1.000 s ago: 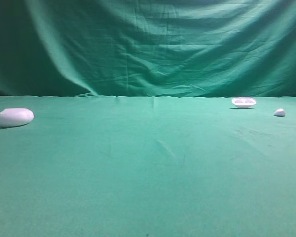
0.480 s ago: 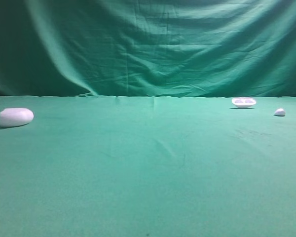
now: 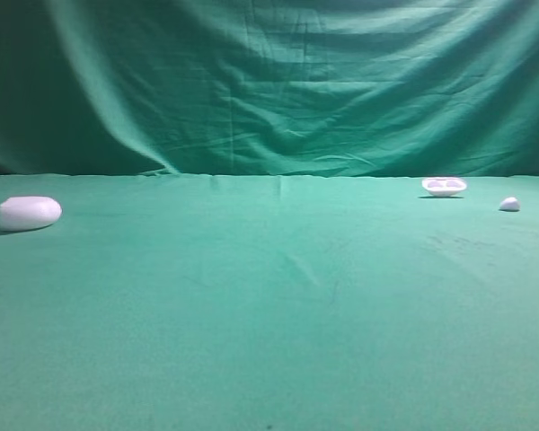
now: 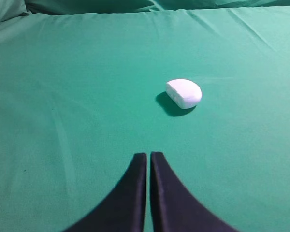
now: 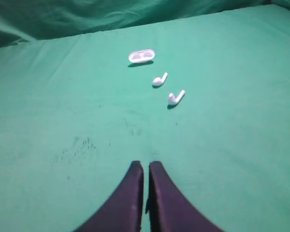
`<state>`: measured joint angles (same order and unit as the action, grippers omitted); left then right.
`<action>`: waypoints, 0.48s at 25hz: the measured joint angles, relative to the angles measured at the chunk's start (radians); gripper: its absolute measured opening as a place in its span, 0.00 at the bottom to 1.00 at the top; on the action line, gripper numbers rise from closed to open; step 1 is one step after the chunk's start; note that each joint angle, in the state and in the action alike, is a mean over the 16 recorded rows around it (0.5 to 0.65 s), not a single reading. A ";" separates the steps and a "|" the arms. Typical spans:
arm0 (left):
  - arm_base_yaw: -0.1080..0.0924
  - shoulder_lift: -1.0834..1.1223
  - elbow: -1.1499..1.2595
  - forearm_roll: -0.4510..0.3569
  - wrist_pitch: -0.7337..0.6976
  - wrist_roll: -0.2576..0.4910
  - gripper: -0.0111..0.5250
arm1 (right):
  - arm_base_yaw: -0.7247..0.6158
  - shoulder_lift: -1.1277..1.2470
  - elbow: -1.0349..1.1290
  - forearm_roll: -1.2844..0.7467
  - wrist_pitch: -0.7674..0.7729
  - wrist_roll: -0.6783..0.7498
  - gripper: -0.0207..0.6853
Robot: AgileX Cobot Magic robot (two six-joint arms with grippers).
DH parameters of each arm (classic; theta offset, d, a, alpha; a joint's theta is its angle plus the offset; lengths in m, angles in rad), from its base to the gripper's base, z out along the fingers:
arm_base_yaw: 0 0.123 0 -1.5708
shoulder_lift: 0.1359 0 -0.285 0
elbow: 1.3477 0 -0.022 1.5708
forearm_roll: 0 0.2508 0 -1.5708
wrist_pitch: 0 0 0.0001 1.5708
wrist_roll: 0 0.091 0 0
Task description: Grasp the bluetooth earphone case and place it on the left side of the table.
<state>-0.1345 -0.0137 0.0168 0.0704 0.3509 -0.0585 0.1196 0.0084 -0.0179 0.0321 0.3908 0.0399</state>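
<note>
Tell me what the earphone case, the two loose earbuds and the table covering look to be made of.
Bluetooth earphone case: likely hard plastic, smooth white shell with a faint seam line.
Earbuds: apparently glossy white plastic, too small to say more.
Table covering: green woven cloth, matte, with soft creases and faint smudges.

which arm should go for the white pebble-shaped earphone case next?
Left. The smooth white pebble-shaped earphone case lies just ahead of the shut left hand. The right hand, also shut, faces only a shallow white dish and two white earbuds.
</note>
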 joint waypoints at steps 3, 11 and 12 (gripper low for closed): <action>0.000 0.000 0.000 0.000 0.000 0.000 0.02 | -0.007 -0.015 0.028 0.010 -0.010 0.001 0.03; 0.000 0.000 0.000 0.000 0.000 0.000 0.02 | -0.008 -0.020 0.039 0.017 -0.016 0.001 0.03; 0.000 0.000 0.000 0.000 0.000 0.000 0.02 | -0.008 -0.020 0.039 0.017 -0.016 0.001 0.03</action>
<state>-0.1345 -0.0137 0.0168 0.0704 0.3509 -0.0585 0.1114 -0.0114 0.0210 0.0488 0.3751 0.0405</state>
